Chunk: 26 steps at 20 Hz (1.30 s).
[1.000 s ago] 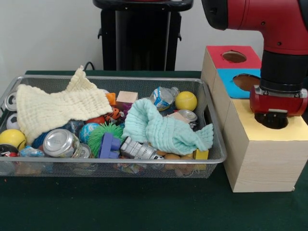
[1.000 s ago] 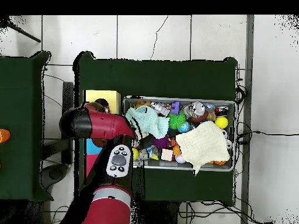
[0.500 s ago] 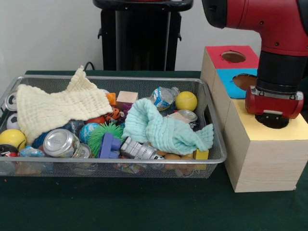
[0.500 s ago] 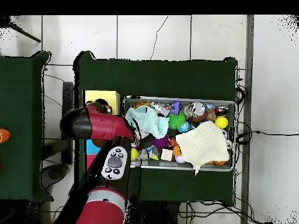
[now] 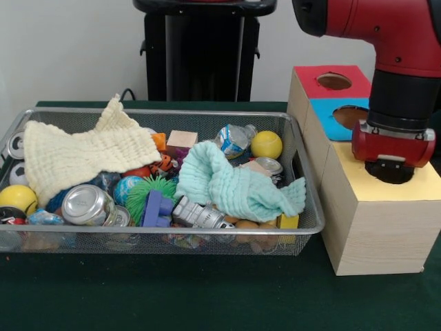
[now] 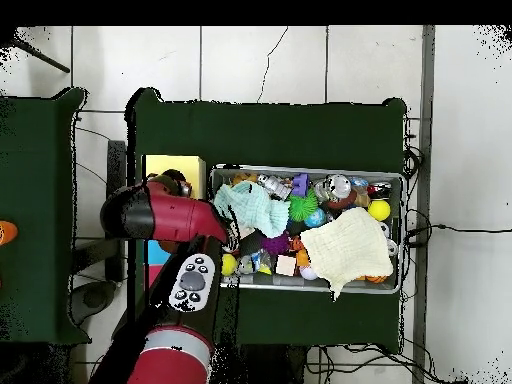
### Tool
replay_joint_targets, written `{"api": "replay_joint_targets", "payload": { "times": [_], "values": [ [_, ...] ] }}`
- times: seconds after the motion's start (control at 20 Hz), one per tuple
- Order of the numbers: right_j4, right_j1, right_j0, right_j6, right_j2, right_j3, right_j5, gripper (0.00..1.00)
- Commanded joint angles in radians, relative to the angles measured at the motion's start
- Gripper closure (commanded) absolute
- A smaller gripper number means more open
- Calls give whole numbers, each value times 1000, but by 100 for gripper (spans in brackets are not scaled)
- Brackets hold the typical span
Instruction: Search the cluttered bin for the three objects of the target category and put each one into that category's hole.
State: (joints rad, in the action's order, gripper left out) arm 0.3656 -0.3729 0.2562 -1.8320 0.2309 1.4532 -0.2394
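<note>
The wire mesh bin (image 5: 165,112) is full of clutter and also shows in the overhead view (image 6: 305,170). No polka-dot cloth shows in either view. The yellow-faced wood cube (image 5: 375,227) stands right of the bin. Its round hole (image 5: 403,178) is mostly covered by my gripper (image 5: 391,165), which hangs slightly tilted over it from the red wrist (image 5: 393,143). The gripper's end is dark against the hole and I see nothing held. In the overhead view the arm (image 6: 165,212) hides the gripper beside the yellow cube (image 6: 172,165).
A cream waffle cloth (image 5: 83,155) and a mint-green cloth (image 5: 238,185) lie on top of the clutter, over cans, balls, blocks and a crushed bottle. The blue-faced cube (image 5: 331,118) and red-faced cube (image 5: 324,81) stand behind the yellow one.
The wrist has kept its height over the yellow cube's hole and shifted a little. In the overhead view the arm's lower link has swung left. The bin's contents have not moved.
</note>
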Motion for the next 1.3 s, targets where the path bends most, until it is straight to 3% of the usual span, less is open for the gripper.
{"api": "replay_joint_targets", "payload": {
  "times": [0.05,0.2,0.5,0.9,1.3],
  "values": [
    [26,-2,9,-233,-15,111,-165,0],
    [26,-24,28,-244,23,101,-221,0],
    [6,-77,3,-187,-10,119,-254,0],
    [2,-148,-8,-177,-17,157,-303,0],
    [-64,-259,-28,-93,34,196,-429,0]
  ]
}}
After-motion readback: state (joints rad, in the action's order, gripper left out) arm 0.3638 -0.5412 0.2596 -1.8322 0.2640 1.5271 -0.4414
